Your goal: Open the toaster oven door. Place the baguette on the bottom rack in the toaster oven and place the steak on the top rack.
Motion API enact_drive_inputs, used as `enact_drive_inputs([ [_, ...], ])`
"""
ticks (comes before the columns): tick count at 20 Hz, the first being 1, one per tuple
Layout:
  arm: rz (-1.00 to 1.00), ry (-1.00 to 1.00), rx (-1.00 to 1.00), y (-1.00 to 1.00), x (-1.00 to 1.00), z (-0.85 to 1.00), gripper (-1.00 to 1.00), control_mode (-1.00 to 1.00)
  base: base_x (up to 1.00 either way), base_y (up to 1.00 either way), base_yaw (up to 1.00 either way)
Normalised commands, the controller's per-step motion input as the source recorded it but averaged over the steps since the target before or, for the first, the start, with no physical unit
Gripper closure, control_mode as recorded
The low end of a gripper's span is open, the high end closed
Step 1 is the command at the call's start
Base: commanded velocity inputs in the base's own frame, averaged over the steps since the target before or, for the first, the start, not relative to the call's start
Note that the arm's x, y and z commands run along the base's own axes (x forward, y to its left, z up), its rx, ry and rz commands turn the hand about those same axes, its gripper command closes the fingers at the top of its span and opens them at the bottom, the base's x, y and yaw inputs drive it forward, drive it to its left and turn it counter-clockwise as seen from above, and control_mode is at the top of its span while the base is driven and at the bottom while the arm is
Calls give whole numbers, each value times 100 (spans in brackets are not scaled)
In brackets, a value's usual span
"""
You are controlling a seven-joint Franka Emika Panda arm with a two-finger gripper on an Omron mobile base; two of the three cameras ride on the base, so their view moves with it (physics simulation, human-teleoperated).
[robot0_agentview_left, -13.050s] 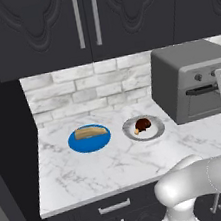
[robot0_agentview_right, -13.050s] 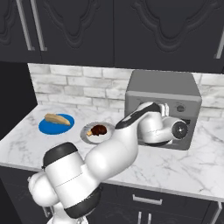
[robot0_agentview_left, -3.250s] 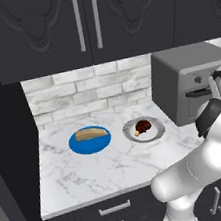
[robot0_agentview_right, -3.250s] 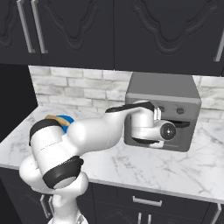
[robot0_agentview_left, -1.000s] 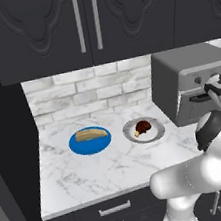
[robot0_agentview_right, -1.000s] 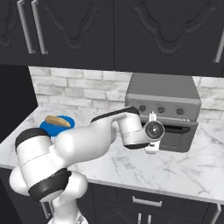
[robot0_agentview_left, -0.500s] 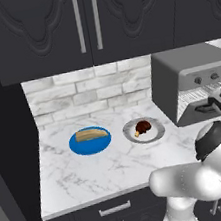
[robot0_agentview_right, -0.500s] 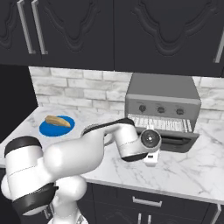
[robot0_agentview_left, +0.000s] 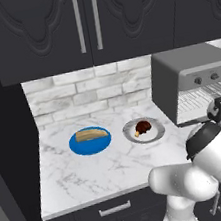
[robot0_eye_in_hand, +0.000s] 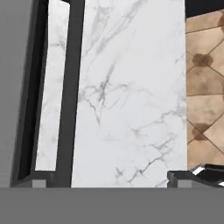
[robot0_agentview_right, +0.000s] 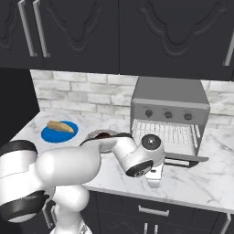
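Countertop (robot0_agentview_left: pixel 92 173): baguette (robot0_agentview_left: pixel 91 134) lies lengthwise along backsplash (robot0_agentview_left: pixel 89 93).

Kitchen: marble counter (robot0_agentview_left: pixel 92 171), dark cabinets (robot0_agentview_left: pixel 83 20)

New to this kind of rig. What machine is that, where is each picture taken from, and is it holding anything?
It is a white robot arm on a driving base in a rendered kitchen. Two pictures come from cameras behind the arm, left and right; the third looks down from its hand.

On the marble counter stand a toaster oven with its door dropped open, a blue plate with the baguette, and a grey plate with the steak.

The claw hangs open by the door's front edge, holding nothing.
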Motion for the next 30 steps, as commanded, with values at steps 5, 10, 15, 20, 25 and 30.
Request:
enact_drive_inputs([
  [5, 1, 58, 26, -22, -40, -43, -100, -100, 0, 0, 0],
  [10, 6, 33, 31, -24, -56, -30, -100, -100, 0, 0, 0],
  [15, 22, -2, 36, -12, -36, 48, -100, -100, 0, 0, 0],
  [20, 23, -11, 11, 8, -8, 62, -100, -100, 0, 0, 0],
  [25, 26, -4, 0, 15, 36, 26, -100, -100, 0, 0, 0],
  [30, 30, -18, -3, 25, 36, 4, -100, -100, 0, 0, 0],
])
